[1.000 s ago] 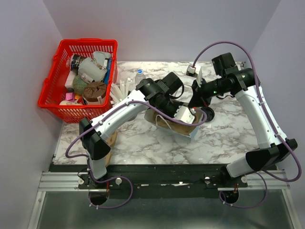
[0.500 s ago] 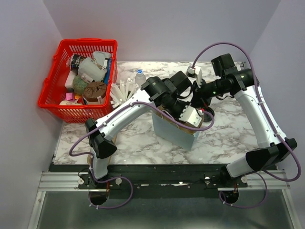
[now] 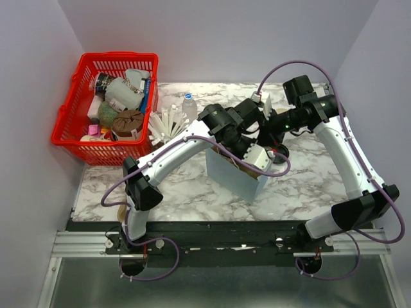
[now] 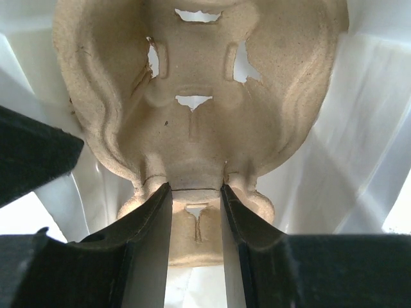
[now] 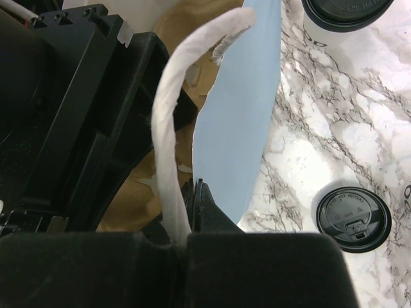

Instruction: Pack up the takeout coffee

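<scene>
Here, the left gripper (image 4: 196,192) reaches down inside the pale blue bag (image 3: 232,178). Its fingers stand partly apart and are clamped on the middle ridge of the pulp cup carrier (image 4: 192,83), one on each side. The right gripper (image 5: 194,192) has its fingers pressed together, pinching the bag's white twisted handle (image 5: 168,128) at the rim. The left arm's wrist crowds the bag's mouth. One coffee cup (image 5: 352,218) sits lid up on the marble table (image 5: 302,147), outside the bag and near its blue wall. A second cup (image 5: 347,11) stands farther along the same side. Toward the back left, a water bottle (image 3: 188,102), a cup of straws (image 3: 164,122) and a red basket (image 3: 106,59) stand apart from the bag.
</scene>
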